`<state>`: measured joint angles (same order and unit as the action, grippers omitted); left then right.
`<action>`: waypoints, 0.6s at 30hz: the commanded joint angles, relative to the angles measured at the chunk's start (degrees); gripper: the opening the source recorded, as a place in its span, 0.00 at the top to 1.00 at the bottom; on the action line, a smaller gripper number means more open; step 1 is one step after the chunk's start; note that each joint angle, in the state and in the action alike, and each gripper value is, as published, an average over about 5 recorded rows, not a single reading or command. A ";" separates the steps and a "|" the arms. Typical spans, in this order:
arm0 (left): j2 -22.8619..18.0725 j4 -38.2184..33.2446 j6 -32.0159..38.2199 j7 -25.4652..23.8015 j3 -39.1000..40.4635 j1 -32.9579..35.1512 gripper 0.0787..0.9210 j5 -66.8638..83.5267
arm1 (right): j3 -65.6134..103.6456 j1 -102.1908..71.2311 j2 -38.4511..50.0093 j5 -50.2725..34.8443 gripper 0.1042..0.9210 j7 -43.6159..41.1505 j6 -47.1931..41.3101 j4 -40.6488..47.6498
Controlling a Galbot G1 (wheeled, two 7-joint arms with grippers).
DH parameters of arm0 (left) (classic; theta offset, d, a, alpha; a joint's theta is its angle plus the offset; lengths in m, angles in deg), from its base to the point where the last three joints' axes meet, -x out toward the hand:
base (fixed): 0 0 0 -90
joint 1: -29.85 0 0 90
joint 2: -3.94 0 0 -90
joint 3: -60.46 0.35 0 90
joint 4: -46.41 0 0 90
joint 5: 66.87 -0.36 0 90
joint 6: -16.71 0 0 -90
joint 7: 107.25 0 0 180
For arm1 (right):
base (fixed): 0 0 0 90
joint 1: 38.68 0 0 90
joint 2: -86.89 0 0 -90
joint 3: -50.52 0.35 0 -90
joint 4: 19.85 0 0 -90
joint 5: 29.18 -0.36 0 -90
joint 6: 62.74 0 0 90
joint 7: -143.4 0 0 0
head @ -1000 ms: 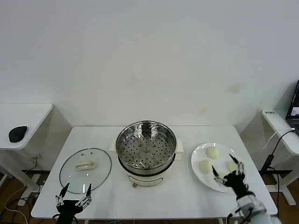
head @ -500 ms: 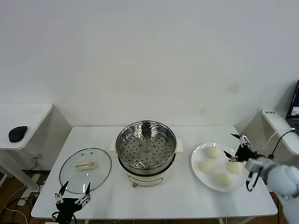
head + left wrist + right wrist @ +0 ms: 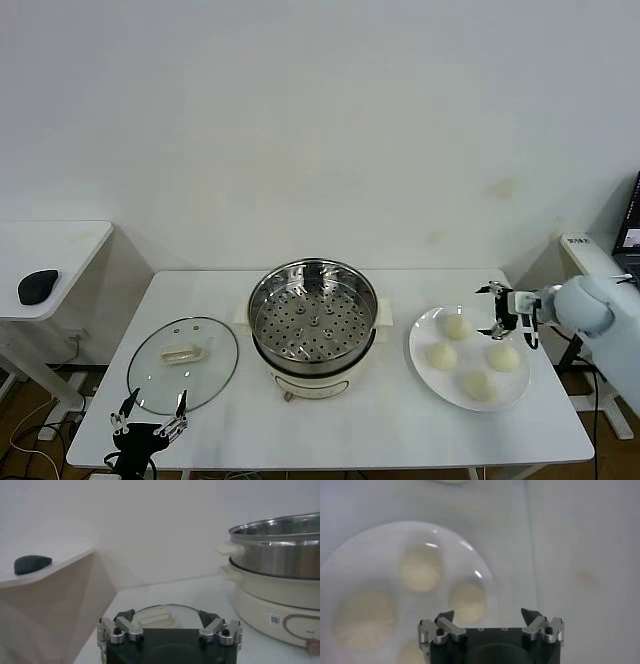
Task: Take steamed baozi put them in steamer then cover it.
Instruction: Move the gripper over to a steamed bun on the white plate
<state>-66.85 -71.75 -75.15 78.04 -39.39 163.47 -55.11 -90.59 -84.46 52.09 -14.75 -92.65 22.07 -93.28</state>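
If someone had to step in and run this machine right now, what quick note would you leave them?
Right pincer: open, empty, over the far edge of the plate.
Left pincer: open, empty, idle at the near table edge by the glass lid.
Buns: all four on the plate, right of the steamer.
Steamer: uncovered, tray bare; lid flat on the table to its left.
Done: nothing loaded yet.
Left: move four buns into the steamer, then put the lid on.
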 commanded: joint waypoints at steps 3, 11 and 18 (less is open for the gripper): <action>-0.14 0.96 0.03 0.01 -0.45 -0.43 0.12 -0.01 | -15.70 12.77 -7.53 1.98 0.12 -4.12 0.12 12.64; -0.01 1.39 0.27 -0.08 -0.98 -0.27 0.12 -0.01 | -15.42 11.46 -12.61 2.77 0.12 -2.38 -0.09 17.23; -0.34 2.03 0.69 -0.03 -0.72 -0.33 0.12 -0.17 | -14.24 10.64 -14.69 3.36 0.12 -1.72 -0.39 19.45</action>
<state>-67.06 -70.10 -74.61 77.97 -40.33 163.21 -55.16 -102.31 -75.83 40.64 -11.92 -94.02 21.74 -77.86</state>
